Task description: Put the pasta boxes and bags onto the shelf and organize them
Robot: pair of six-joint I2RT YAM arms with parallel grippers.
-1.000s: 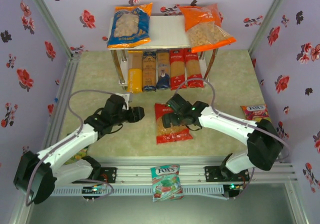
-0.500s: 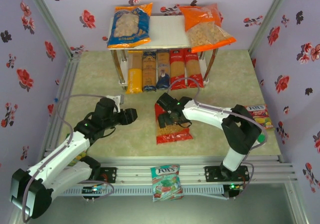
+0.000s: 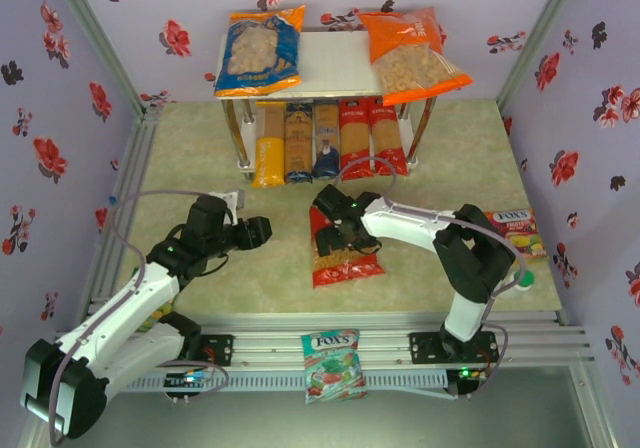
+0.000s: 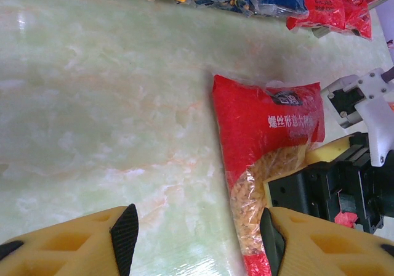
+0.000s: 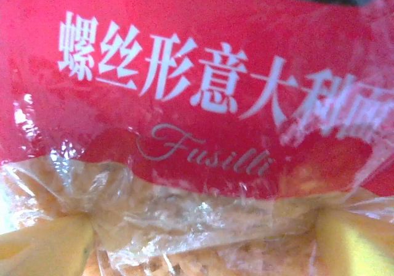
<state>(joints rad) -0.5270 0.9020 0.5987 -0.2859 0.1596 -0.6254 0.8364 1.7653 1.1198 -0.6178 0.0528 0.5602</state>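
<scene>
From above, the red bag (image 3: 347, 258) lies on the table (image 3: 450, 158) before the shelf (image 3: 330, 68), the right gripper (image 3: 335, 230) on its upper end, the left gripper (image 3: 256, 232) apart to its left. Left wrist: jaws spread, empty, bag just ahead. Right wrist (very close): yellow fingers (image 5: 43, 245) parted wide against the bag's Fusilli label (image 5: 206, 150), unclenched.

Red bag (image 4: 261, 125): glossy crinkly plastic; table (image 4: 92, 103) smooth, semi-gloss.
</scene>
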